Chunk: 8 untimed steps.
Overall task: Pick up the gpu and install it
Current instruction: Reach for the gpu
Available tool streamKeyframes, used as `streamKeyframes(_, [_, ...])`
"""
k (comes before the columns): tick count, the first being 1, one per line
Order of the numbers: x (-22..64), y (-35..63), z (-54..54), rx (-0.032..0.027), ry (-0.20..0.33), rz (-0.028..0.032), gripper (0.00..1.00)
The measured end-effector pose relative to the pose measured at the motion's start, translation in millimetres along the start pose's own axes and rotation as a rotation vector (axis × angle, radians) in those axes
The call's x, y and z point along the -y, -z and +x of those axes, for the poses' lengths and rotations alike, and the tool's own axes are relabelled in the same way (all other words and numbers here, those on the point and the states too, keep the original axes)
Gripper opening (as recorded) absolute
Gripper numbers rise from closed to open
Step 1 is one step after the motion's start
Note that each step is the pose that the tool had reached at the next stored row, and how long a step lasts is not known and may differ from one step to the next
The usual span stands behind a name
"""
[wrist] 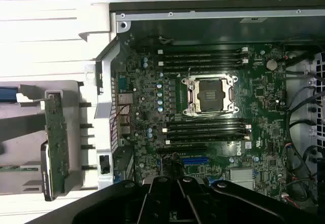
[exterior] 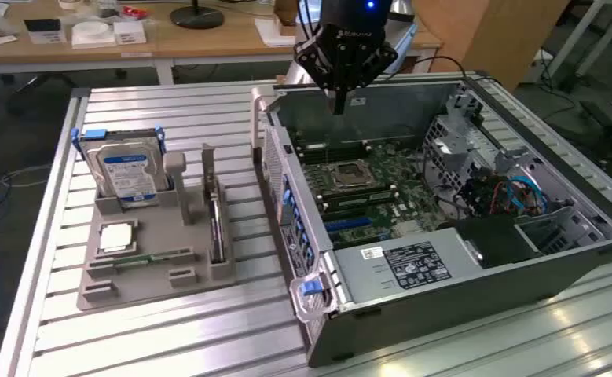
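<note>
Jaws closed and empty above the open case [exterior: 494,294], while the gpu [exterior: 218,232] stands on edge in the holder [exterior: 143,276] on the counter: likely light, stiff, fragile, best gripped by its top edge.

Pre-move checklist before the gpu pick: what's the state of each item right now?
1. Thin dark green gpu card with silver bracket seated on edge in the grey plastic holder tray: ok.
2. Black gripper free of any load: ok.
3. Gripper open for a pick: not ok, shut.
4. Gripper lined up over the gpu: not ok, it hangs over the open grey metal computer case, apart from the tray.
5. Blue expansion slot on the motherboard free of a card: ok, as far as it shows.
6. Boxy silver hard drive with blue-white label apart from the gpu: ok.
</note>
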<state>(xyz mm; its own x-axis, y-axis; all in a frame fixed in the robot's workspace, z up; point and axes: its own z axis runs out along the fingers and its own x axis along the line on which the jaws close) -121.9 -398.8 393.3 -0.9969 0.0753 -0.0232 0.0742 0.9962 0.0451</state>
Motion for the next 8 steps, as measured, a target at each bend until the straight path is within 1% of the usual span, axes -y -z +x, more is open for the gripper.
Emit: streamKeyframes(8, [0.1,0.0,1.8,0.0001,0.000,-0.0001,0.11])
